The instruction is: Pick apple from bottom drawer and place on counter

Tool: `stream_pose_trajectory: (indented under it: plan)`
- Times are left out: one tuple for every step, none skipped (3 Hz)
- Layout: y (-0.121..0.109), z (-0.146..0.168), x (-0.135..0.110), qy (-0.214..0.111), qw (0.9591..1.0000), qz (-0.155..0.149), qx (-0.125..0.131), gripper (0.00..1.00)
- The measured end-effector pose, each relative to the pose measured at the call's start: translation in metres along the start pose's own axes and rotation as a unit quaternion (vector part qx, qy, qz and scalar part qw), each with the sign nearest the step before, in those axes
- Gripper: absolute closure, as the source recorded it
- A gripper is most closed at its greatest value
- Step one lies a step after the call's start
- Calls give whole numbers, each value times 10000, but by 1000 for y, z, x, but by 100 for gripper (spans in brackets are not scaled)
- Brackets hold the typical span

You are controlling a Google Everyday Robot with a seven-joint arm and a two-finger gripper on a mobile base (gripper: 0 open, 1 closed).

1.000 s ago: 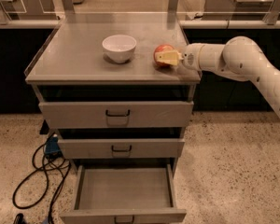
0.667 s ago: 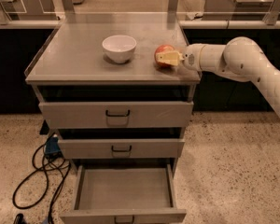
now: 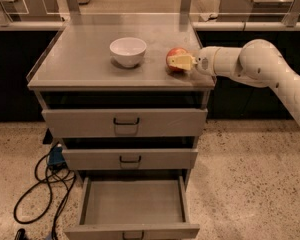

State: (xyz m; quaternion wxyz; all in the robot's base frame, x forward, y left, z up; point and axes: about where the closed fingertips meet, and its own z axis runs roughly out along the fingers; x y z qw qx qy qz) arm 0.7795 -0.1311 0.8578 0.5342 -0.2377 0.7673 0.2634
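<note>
The apple (image 3: pixel 173 55), red with a yellowish patch, rests on the counter (image 3: pixel 85 59) near its right front corner. My gripper (image 3: pixel 183 61) reaches in from the right on the white arm (image 3: pixel 255 66) and is open at the apple, with a pale finger across its front. The bottom drawer (image 3: pixel 132 204) is pulled open and its tray is empty.
A white bowl (image 3: pixel 127 50) stands on the counter left of the apple. The top drawer (image 3: pixel 125 122) and the middle drawer (image 3: pixel 130 159) are closed. Black cables (image 3: pixel 37 189) lie on the speckled floor at the left. Long steel-edged dark counters run behind.
</note>
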Motion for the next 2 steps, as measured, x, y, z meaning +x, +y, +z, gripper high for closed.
stream_pose_trajectory:
  plan:
    - [0,0,0,1,10000,0,-2,0]
    - [0,0,0,1,10000,0,-2,0]
